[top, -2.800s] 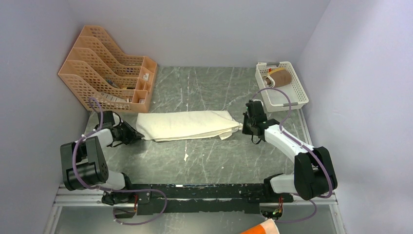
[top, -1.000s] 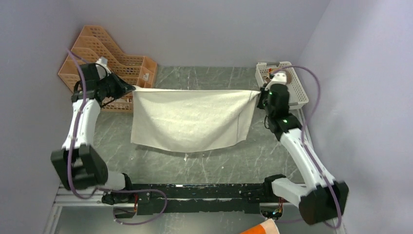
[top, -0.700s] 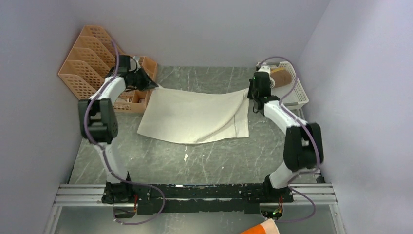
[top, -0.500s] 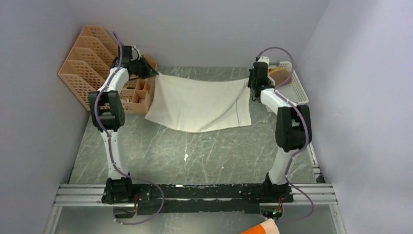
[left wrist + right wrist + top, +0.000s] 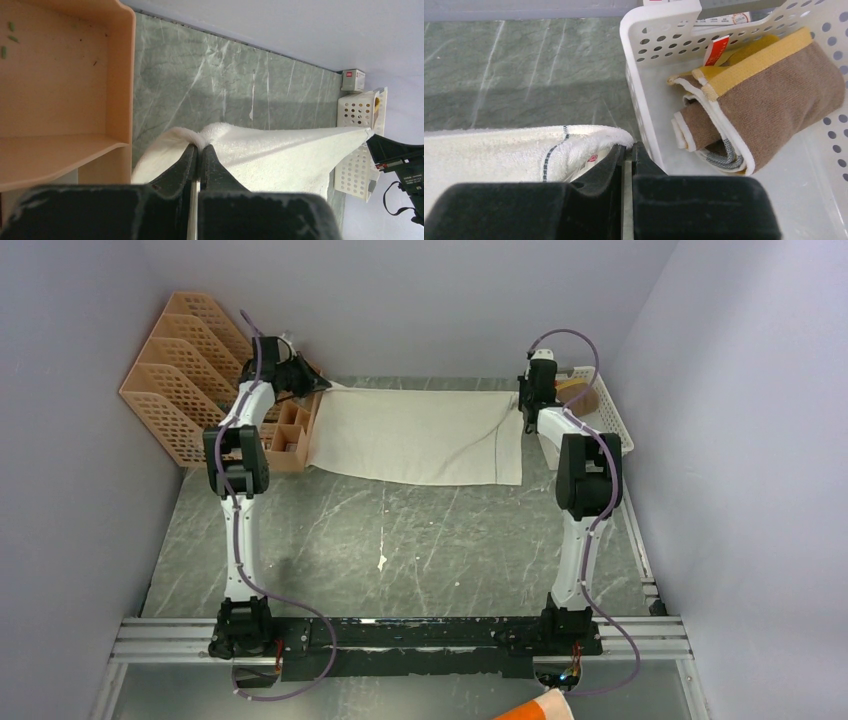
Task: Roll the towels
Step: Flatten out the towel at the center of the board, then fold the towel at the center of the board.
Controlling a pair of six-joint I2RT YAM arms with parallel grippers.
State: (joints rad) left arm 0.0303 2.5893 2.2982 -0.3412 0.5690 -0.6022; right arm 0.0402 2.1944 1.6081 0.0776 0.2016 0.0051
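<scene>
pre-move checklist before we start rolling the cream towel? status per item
1. Left gripper shut on a far corner of the cream towel: ok.
2. Right gripper shut on the other far corner: ok.
3. Towel free of wrinkles: not ok, a diagonal crease near its right side.
4. Left gripper clear of the orange organizer: cannot tell, very close.
5. Brown towel rolled, in the white basket: ok.
</scene>
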